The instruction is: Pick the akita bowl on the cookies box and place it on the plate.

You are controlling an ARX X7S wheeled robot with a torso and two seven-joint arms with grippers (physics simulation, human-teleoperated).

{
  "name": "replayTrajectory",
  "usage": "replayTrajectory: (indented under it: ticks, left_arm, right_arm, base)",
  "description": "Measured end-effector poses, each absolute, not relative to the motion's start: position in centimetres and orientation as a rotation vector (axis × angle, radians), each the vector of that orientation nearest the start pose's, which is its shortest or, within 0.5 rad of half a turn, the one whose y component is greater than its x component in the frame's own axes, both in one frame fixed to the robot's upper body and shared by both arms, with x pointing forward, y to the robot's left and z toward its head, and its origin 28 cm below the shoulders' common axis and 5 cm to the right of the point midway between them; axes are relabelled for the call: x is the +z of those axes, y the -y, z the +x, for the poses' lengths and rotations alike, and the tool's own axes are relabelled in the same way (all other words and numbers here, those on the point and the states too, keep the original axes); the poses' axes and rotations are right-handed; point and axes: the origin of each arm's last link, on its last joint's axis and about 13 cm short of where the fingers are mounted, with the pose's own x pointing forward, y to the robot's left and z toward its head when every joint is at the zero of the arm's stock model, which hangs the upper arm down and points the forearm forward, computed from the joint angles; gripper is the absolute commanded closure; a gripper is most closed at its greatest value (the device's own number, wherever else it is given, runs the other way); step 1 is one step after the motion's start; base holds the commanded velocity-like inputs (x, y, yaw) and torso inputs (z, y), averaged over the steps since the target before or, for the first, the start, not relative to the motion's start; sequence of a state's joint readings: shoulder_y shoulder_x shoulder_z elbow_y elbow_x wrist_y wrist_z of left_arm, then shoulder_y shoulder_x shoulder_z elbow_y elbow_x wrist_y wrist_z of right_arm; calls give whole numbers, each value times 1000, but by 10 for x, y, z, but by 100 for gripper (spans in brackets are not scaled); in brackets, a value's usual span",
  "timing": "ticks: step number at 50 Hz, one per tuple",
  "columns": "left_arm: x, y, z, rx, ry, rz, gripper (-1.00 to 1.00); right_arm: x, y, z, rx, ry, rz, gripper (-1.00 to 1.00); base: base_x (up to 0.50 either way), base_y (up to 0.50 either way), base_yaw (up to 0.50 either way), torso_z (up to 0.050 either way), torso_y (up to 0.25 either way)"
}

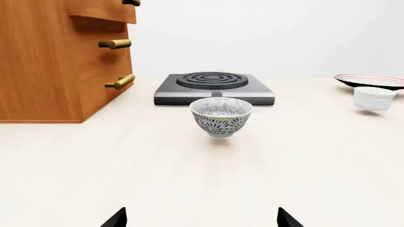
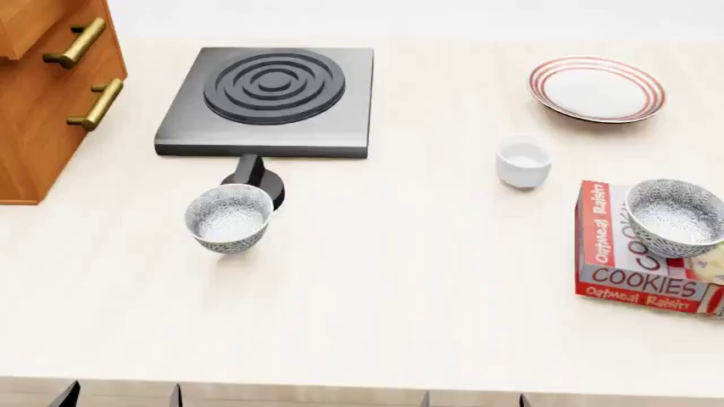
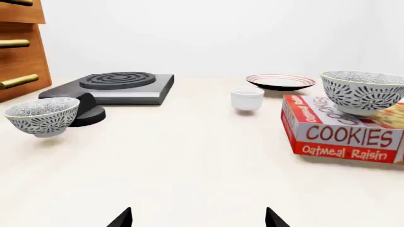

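The akita bowl (image 2: pixel 676 216) (image 3: pixel 363 92), grey-white and speckled, stands upright on the red and white cookies box (image 2: pixel 626 280) (image 3: pixel 347 137) at the table's right edge. The red-ringed white plate (image 2: pixel 596 89) (image 3: pixel 281 81) (image 1: pixel 372 80) lies beyond the box, at the back right. My right gripper (image 3: pixel 197 219) is open and empty, just off the table's front edge, well short and left of the box. My left gripper (image 1: pixel 202 220) is open too, facing a second speckled bowl (image 1: pixel 221 116) (image 2: pixel 230 218) that sits on the table.
A dark stove (image 2: pixel 271 97) with a black knob (image 2: pixel 258 180) sits behind the second bowl. A small white cup (image 2: pixel 523 161) stands between the plate and the box. A wooden cabinet (image 2: pixel 46 85) with brass handles fills the back left.
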State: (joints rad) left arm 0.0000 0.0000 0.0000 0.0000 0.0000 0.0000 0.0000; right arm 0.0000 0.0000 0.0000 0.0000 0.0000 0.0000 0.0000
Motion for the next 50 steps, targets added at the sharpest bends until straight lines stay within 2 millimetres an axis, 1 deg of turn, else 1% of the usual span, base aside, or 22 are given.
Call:
replayTrajectory:
  ticks: [16,17,18,22,26,30,43,50]
  left_arm:
    - [13,-207,209,-5,11,-10,-100]
    - [8,-206,210,8,3,-9,-100]
    - [7,-206,210,8,-1,-8,-100]
    - [12,-206,211,8,0,-2,-100]
    - [20,-207,212,6,6,6,-100]
    - [32,-208,213,8,20,15,-100]
    - [73,-207,208,15,146,29,-100]
    - [89,-208,206,17,205,29,-100]
  right_arm:
    - [14,94,208,18,13,-15,-100]
    - [7,94,210,15,7,19,-100]
    - [7,94,209,17,2,18,-100]
    - [12,94,208,26,12,23,-100]
    - [21,95,207,31,30,27,-100]
    - [36,96,206,43,62,29,-100]
    - [85,100,198,79,211,30,-100]
    - [105,100,192,91,275,13,-100]
  base:
    - [0,0,0,0,0]
    - [0,0,0,0,0]
    - [0,0,0,0,0]
    - [0,0,0,0,0]
    - [0,0,0,0,0]
    - [177,0,0,0,0]
    - [493,0,0,0,0]
    - [500,0,0,0,0]
